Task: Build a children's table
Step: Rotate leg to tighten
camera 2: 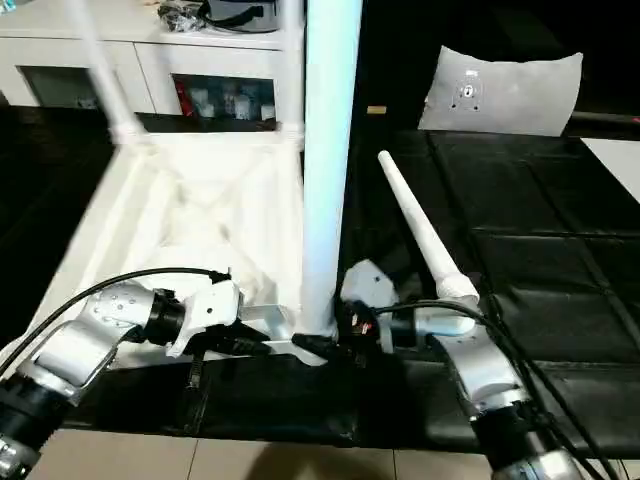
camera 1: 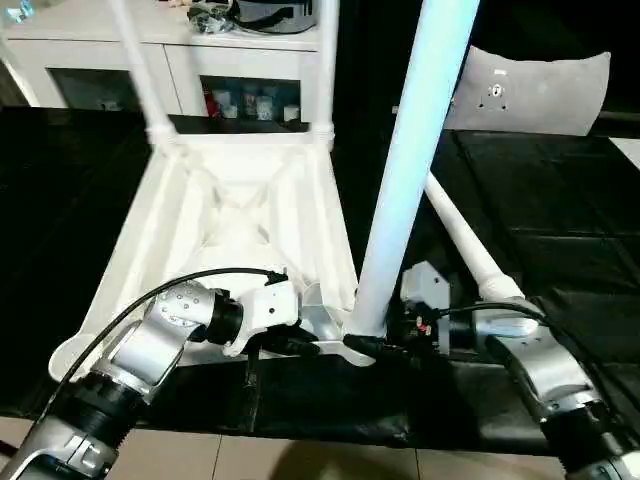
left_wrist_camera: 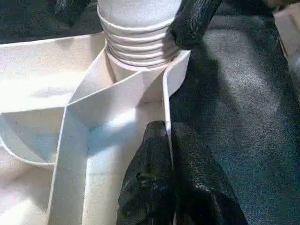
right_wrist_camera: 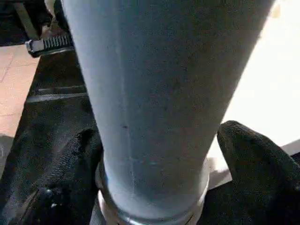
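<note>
Right fingers straddle the upright leg; left fingers pinch the top's rim beside it. Threads still show at the socket, so a crooked twist could cross-thread it.

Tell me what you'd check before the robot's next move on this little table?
1. Table top lies underside up on the black mat: ok.
2. Left claw is shut on a thin wall of the top, beside the near corner socket: ok.
3. Upright leg is fully seated in that socket: not ok, its threads show above the socket.
4. Right claw, at that leg's base, has a firm hold: cannot tell.
5. Two far legs stand in their corners: ok.
6. Last leg lies on the mat beside the right arm: ok.
</note>
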### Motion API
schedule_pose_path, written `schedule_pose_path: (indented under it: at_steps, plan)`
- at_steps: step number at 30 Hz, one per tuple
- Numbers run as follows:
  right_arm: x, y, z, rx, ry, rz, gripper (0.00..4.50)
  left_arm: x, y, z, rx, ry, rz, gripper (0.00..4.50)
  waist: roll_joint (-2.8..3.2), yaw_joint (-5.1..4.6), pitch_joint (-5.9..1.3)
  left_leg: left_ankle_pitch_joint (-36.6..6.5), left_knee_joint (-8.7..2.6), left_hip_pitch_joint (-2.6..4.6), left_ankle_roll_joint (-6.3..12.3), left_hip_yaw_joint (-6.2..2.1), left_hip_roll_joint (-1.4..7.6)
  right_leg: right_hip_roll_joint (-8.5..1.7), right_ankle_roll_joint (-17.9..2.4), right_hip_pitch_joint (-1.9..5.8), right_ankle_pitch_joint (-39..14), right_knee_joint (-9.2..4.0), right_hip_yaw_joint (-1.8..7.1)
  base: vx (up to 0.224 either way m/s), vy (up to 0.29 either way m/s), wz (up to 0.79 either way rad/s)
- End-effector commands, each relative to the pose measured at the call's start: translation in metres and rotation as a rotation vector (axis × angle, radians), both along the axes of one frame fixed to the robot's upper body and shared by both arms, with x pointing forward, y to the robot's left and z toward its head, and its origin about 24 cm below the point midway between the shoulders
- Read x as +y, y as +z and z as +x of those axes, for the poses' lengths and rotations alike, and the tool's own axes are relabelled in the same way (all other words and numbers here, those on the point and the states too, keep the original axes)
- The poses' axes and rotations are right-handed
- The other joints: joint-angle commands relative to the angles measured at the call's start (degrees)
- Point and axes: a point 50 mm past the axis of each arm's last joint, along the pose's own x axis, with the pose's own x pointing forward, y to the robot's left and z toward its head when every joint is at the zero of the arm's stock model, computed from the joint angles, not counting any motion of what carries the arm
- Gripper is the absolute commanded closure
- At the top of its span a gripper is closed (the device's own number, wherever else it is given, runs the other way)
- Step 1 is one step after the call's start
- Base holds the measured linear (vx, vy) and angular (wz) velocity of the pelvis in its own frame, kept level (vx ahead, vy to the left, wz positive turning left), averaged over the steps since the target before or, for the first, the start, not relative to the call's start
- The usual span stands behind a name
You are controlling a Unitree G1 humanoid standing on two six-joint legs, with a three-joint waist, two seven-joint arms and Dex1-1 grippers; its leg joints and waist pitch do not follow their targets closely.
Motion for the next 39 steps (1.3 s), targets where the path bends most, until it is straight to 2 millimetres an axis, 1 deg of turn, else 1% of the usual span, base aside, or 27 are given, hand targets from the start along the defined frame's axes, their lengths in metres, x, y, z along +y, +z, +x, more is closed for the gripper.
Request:
schedule_pose_path:
  at_steps: [1,2,3,10,15,16,18,19,20,21,22,23,24,25,26,27,28,29,30,31,32,33,34,36,37,38,39]
  plan:
    - [-0.003,0.002,0.003,0.004,0.011,-0.022,0.88,-0.006,-0.003,-0.006,0.016,-0.095,0.029,4.5,-0.22,-0.31,-3.69,-7.4,-3.98,-0.7,3.79,0.14,2.24,-4.23,-10.1,3.38,-18.7,-3.94,2.83,0.0,0.0,0.0]
    - [-0.003,0.002,0.003,0.01,0.014,-0.017,1.04,-0.006,-0.003,-0.005,0.016,-0.095,0.03,4.5,-0.2,-0.27,-3.71,-7.2,-3.98,-0.71,3.81,0.14,2.24,-4.22,-10.0,3.39,-18.9,-3.94,2.83,0.0,0.0,0.0]
    - [-0.003,0.003,0.003,0.013,0.015,-0.015,1.04,-0.005,-0.003,-0.005,0.016,-0.095,0.031,4.5,-0.2,-0.25,-3.72,-7.0,-3.99,-0.72,3.82,0.14,2.27,-4.23,-10.0,3.38,-18.7,-3.92,2.84,0.0,0.0,0.0]
    - [-0.004,0.001,0.001,0.048,0.043,-0.009,1.65,-0.002,-0.004,-0.006,0.02,-0.093,0.035,4.5,-0.25,-0.18,-3.76,-6.6,-3.94,-0.75,3.8,0.16,2.28,-4.22,-10.1,3.4,-18.5,-3.82,2.83,0.0,0.0,0.0]
    - [-0.001,-0.005,-0.006,0.093,0.059,-0.004,1.76,-0.001,-0.005,-0.006,0.034,-0.06,0.022,4.5,-0.16,-0.16,-3.73,-6.8,-3.94,-0.69,3.76,0.2,2.27,-4.17,-10.6,3.4,-18.0,-3.78,2.83,0.0,0.0,0.0]
    - [0.0,-0.007,-0.007,0.104,0.047,0.005,1.76,-0.002,-0.005,-0.005,0.036,-0.034,0.014,4.5,0.02,-0.16,-3.7,-6.9,-3.98,-0.68,3.6,0.17,2.27,-4.14,-10.5,3.42,-18.2,-3.76,2.83,0.0,0.0,0.0]
    - [0.006,-0.01,-0.008,0.127,-0.005,0.028,1.77,-0.004,-0.003,-0.001,0.038,0.044,-0.016,4.5,-0.08,-0.19,-3.66,-7.3,-3.98,-0.65,3.32,0.18,2.24,-4.12,-10.3,3.38,-19.0,-3.86,2.82,0.0,0.0,0.0]
    - [0.013,-0.013,-0.009,0.135,-0.058,0.043,1.77,-0.008,-0.001,0.002,0.035,0.125,-0.048,4.5,-0.11,-0.16,-3.52,-7.8,-4.06,-0.67,2.95,0.2,2.29,-4.2,-10.0,3.37,-20.0,-4.03,2.82,0.0,0.0,0.0]
    - [0.014,-0.014,-0.009,0.135,-0.064,0.044,1.78,-0.008,-0.001,0.003,0.034,0.132,-0.05,4.5,-0.11,-0.22,-3.47,-8.3,-4.11,-0.7,2.5,0.16,2.21,-4.22,-9.4,3.32,-21.7,-4.23,2.76,0.0,0.0,0.0]
    - [0.02,-0.016,-0.009,0.134,-0.107,0.05,1.78,-0.011,0.0,0.005,0.024,0.181,-0.065,4.5,-0.11,-0.22,-3.47,-8.3,-4.11,-0.7,2.5,0.16,2.21,-4.22,-9.4,3.32,-21.7,-4.23,2.76,0.0,0.0,0.0]
    - [0.028,-0.019,-0.008,0.13,-0.171,0.066,1.78,-0.016,0.002,0.009,0.012,0.249,-0.088,4.5,0.07,-0.65,-3.26,-10.4,-4.19,-0.63,1.52,0.09,2.03,-4.06,-7.7,3.12,-26.2,-4.7,2.57,0.0,0.0,0.0]
    - [0.032,-0.02,-0.007,0.132,-0.216,0.077,1.78,-0.02,0.003,0.011,0.005,0.288,-0.102,4.5,-0.02,-0.81,-3.12,-11.9,-4.16,-0.49,1.15,-0.05,1.78,-4.08,-6.1,2.94,-30.0,-5.18,2.35,0.0,0.0,0.0]
    - [0.036,-0.021,-0.006,0.138,-0.248,0.086,1.78,-0.022,0.003,0.012,-0.001,0.316,-0.111,4.5,-0.06,-1.03,-3.09,-12.5,-4.16,-0.52,1.19,-0.09,1.64,-4.08,-5.4,2.86,-31.6,-5.49,2.25,0.0,0.0,0.0]
    - [0.039,-0.022,-0.005,0.144,-0.279,0.094,1.78,-0.025,0.004,0.014,-0.005,0.344,-0.119,4.5,-0.09,-1.82,-3.03,-14.1,-4.1,-0.61,0.96,-0.4,1.42,-4.05,-3.5,2.76,-35.1,-6.03,1.77,0.0,0.0,0.0]
    - [0.041,-0.023,-0.004,0.145,-0.304,0.101,1.78,-0.027,0.005,0.015,-0.007,0.366,-0.127,4.5,-0.09,-1.82,-3.03,-14.1,-4.1,-0.61,0.96,-0.4,1.42,-4.05,-3.5,2.76,-35.1,-6.03,1.77,0.0,0.0,0.0]
    - [0.046,-0.024,-0.002,0.149,-0.352,0.114,1.78,-0.032,0.006,0.017,-0.009,0.409,-0.142,4.5,0.02,-2.33,-3.11,-14.7,-4.1,-0.71,1.04,-0.44,1.49,-4.07,-3.0,2.73,-35.4,-6.16,1.78,0.0,0.0,0.0]
    - [0.06,-0.026,0.004,0.166,-0.469,0.132,1.78,-0.047,0.009,0.024,-0.017,0.546,-0.184,4.5,0.16,-2.62,-3.14,-14.8,-4.07,-0.59,1.05,-0.5,1.44,-4.01,-3.2,2.6,-34.9,-6.26,1.64,0.0,0.0,0.0]
    - [0.06,-0.027,0.004,0.166,-0.474,0.133,1.78,-0.048,0.01,0.024,-0.017,0.552,-0.186,4.5,0.19,-3.2,-3.11,-15.1,-4.08,-0.69,0.9,-0.57,1.49,-3.91,-3.8,2.51,-34.0,-6.39,1.44,0.0,0.0,0.0]
    - [0.065,-0.027,0.006,0.162,-0.504,0.133,1.78,-0.053,0.011,0.027,-0.017,0.594,-0.2,4.5,0.11,-3.41,-3.21,-15.2,-4.05,-0.81,0.87,-0.68,1.43,-3.91,-3.8,2.74,-33.7,-6.26,1.25,0.0,0.0,0.0]
    - [0.072,-0.028,0.011,0.191,-0.593,0.147,1.78,-0.062,0.014,0.032,-0.031,0.68,-0.232,4.5,0.13,-3.75,-3.26,-14.9,-4.15,-1.01,1.35,-0.71,1.35,-3.92,-3.7,2.95,-33.1,-6.32,1.31,0.0,0.0,0.0]
    - [0.075,-0.028,0.013,0.19,-0.621,0.142,1.78,-0.067,0.015,0.036,-0.056,0.721,-0.237,4.5,0.15,-3.98,-3.28,-14.8,-4.14,-1.09,1.61,-0.68,1.34,-3.92,-3.9,2.88,-32.7,-6.4,1.34,0.0,0.0,0.0]
    - [0.078,-0.03,0.014,0.148,-0.617,0.097,1.78,-0.072,0.018,0.041,-0.09,0.768,-0.253,4.5,0.32,-4.14,-3.41,-15.0,-4.03,-0.82,1.85,-0.69,1.34,-3.85,-4.2,2.63,-31.8,-6.54,1.31,0.0,0.0,0.0]
    - [0.076,-0.031,0.015,0.145,-0.637,0.087,1.78,-0.075,0.019,0.042,-0.099,0.777,-0.259,4.5,0.08,-4.21,-3.54,-14.9,-3.93,-0.7,2.44,-0.6,1.19,-3.74,-4.5,2.68,-30.4,-6.48,1.4,0.0,0.0,0.0]
    - [0.071,-0.032,0.018,0.196,-0.7,0.133,1.78,-0.079,0.02,0.042,-0.109,0.763,-0.256,4.5,0.05,-4.08,-3.63,-13.2,-4.01,-1.18,3.77,-0.48,1.18,-3.97,-5.4,2.94,-28.0,-6.19,1.83,0.0,0.0,0.0]
    - [0.068,-0.032,0.02,0.212,-0.732,0.148,1.43,-0.082,0.021,0.042,-0.112,0.751,-0.251,4.5,0.2,-3.86,-3.81,-11.7,-3.93,-1.14,4.29,-0.41,1.25,-4.02,-6.0,2.9,-25.9,-5.91,2.07,0.0,0.0,0.0]
    - [0.065,-0.031,0.021,0.214,-0.749,0.155,1.22,-0.084,0.02,0.041,-0.109,0.739,-0.246,4.5,0.16,-3.81,-3.91,-10.8,-3.91,-1.18,4.52,-0.38,1.3,-4.04,-6.5,2.98,-24.5,-5.75,2.13,0.0,0.0,0.0]
    - [0.063,-0.03,0.022,0.206,-0.751,0.153,1.22,-0.086,0.02,0.04,-0.106,0.728,-0.237,4.5,0.27,-3.64,-4.03,-9.1,-3.89,-1.36,4.89,-0.38,1.48,-4.04,-7.6,3.19,-21.4,-5.31,2.2,0.0,0.0,0.0]
